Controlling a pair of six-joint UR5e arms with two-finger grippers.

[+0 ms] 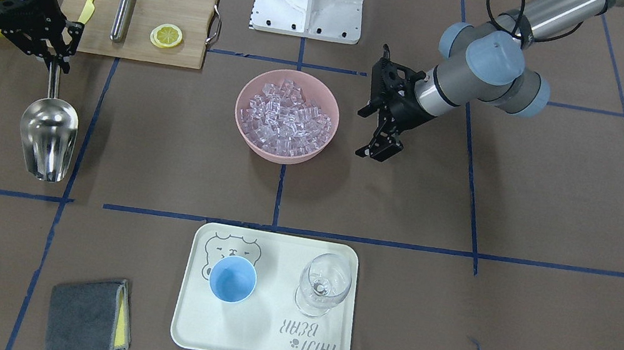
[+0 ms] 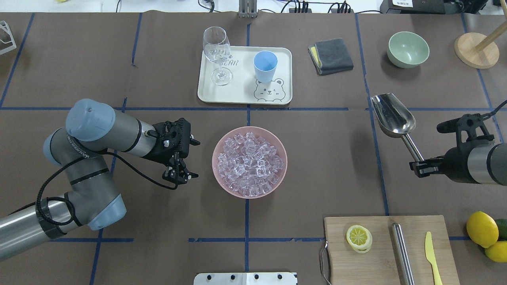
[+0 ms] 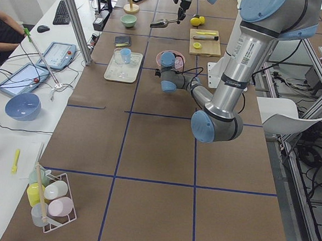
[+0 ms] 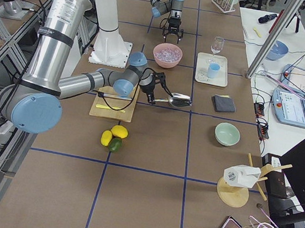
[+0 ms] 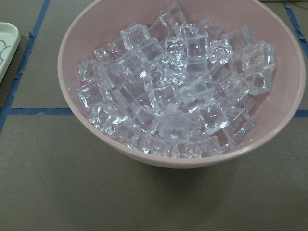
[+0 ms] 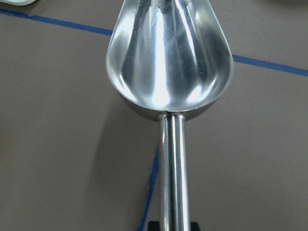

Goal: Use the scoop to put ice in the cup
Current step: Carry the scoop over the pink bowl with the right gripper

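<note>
At the overhead view's 3 o'clock edge, the right pincer (image 2: 416, 165) is clamped on the handle end of the scoop (image 2: 393, 114), whose empty trough points away from it toward 11 o'clock. The ice (image 2: 249, 162) fills a pink bowl (image 2: 250, 195) at the centre of the tabletop, well apart from the scoop at its 3 o'clock. The left pincer (image 2: 192, 158) hangs just beside the bowl at its 9 o'clock, jaws spread wide, holding nothing. The light-blue cup (image 2: 264, 66) stands upright on a cream tray (image 2: 241, 93) at the bowl's 12 o'clock, near a wine glass (image 2: 217, 51).
</note>
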